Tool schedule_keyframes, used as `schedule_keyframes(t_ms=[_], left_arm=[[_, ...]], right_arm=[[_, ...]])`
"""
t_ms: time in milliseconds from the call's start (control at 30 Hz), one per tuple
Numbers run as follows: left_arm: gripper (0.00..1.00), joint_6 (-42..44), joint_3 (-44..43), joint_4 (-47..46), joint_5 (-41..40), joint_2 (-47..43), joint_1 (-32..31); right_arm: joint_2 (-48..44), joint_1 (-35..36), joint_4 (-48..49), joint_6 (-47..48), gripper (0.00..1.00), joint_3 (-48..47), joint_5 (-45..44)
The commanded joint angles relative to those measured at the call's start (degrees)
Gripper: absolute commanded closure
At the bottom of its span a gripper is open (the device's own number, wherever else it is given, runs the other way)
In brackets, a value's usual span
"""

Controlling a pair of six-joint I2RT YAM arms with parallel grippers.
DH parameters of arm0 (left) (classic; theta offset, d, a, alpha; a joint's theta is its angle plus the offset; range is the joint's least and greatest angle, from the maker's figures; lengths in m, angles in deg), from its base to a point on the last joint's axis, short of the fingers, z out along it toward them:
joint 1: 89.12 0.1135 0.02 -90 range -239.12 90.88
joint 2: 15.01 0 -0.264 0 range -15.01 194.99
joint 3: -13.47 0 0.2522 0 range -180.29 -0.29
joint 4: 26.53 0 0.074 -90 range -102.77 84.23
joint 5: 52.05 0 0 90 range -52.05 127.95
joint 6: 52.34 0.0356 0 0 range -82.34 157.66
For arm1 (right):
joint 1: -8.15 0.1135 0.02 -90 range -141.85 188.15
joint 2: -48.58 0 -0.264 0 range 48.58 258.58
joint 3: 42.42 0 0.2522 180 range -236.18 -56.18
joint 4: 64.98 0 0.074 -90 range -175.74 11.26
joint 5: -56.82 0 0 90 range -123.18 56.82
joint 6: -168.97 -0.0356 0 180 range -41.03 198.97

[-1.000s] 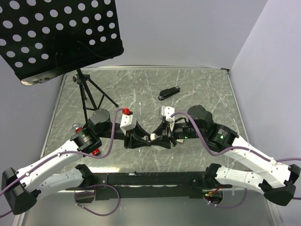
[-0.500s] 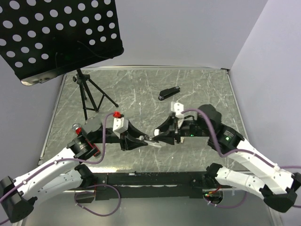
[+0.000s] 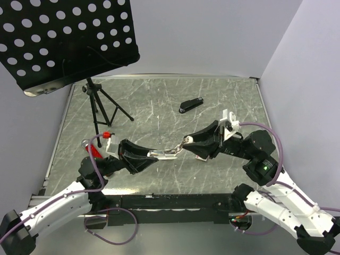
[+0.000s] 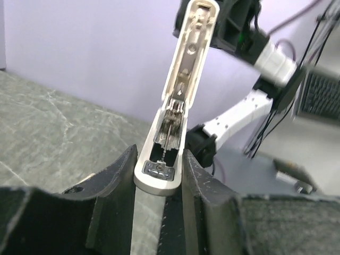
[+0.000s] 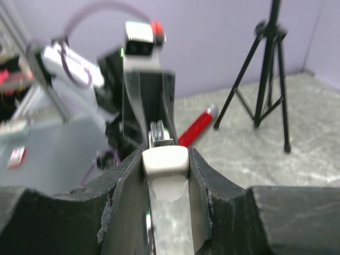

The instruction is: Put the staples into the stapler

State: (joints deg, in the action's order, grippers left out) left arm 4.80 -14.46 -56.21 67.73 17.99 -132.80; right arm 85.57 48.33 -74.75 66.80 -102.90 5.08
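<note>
Left end effector [image 3: 146,158] and right end effector [image 3: 191,144] each clamp one end of the white stapler [image 3: 167,152], holding it splayed open above the desk [image 3: 159,106], likely to bare its magazine [image 4: 171,125] for loading, though no staples show anywhere.

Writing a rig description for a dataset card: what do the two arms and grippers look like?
The left arm and right arm have white shells with black joints. The left gripper and right gripper are black, with two broad tapering fingers. A purple cable loops along each arm. The left wrist carries red parts; a green light glows on the right arm.
</note>
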Motion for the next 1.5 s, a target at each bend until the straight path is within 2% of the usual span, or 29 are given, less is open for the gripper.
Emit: schedule_keyframes(t_ms=[0, 100, 233, 333, 367, 400, 433, 467, 567, 733, 833, 900, 1067, 1267, 1467], left_arm=[[0.99, -10.5, 5.4, -13.4, -12.1, 2.5, 1.4], [0.99, -13.7, 7.6, -19.0, -13.8, 4.7, 0.4], [0.96, -14.6, 7.5, -21.2, -14.5, 7.0, -2.1], [0.87, -13.7, 6.5, -20.9, -14.7, 8.8, -4.0], [0.71, -13.5, 6.5, -20.5, -14.7, 8.8, -4.3], [0.64, -13.3, 6.7, -19.8, -15.4, 8.5, -4.3], [0.57, -12.8, 7.0, -17.5, -16.1, 7.7, -4.3], [0.47, -12.3, 7.1, -15.6, -16.9, 5.2, -4.3], [0.30, -6.9, 5.3, -3.4, -21.2, -2.5, -4.2], [0.17, 7.9, -3.6, 21.0, -23.9, -11.4, -4.2], [0.14, 17.4, -11.4, 28.7, -20.0, -10.8, -4.1], [0.14, 23.9, -15.6, 35.3, -16.4, -7.4, -4.1], [0.14, 35.9, -28.4, 44.7, -5.2, 4.5, -4.1], [0.23, 38.6, -35.6, 45.2, 5.5, 14.5, -4.3], [0.35, 38.8, -37.9, 44.7, 9.1, 18.8, -4.7]], right_arm=[[-4.1, -1.5, 20.3, -5.0, 1.00, -0.1, -12.1], [-3.8, -1.6, 26.4, -6.3, 1.00, 0.3, -15.2], [-1.8, -1.5, 30.4, -6.6, 1.00, -0.4, -16.0], [-0.7, -1.6, 31.0, -5.9, 1.00, -0.8, -16.2], [-0.5, -1.7, 30.0, -4.9, 1.00, -1.3, -15.7], [-0.1, -1.6, 28.9, -4.2, 1.00, -1.6, -15.2], [0.2, -1.7, 27.8, -3.4, 1.00, -2.1, -13.5], [0.3, -1.8, 24.8, -1.9, 1.00, -2.7, -12.7], [0.1, -1.9, 19.9, 1.0, 1.00, -3.1, -9.4], [0.1, -2.1, 9.9, 5.2, 1.00, -3.8, -2.7], [0.6, -2.0, 5.1, 7.3, 1.00, -4.3, 1.8], [1.1, -2.0, 3.3, 8.2, 1.00, -4.4, 4.4], [2.7, -2.0, 1.1, 9.6, 1.00, -4.4, 8.1], [4.0, -2.0, 1.4, 9.4, 1.00, -3.9, 10.1], [4.3, -2.0, 1.5, 9.7, 1.00, -3.5, 10.3]])
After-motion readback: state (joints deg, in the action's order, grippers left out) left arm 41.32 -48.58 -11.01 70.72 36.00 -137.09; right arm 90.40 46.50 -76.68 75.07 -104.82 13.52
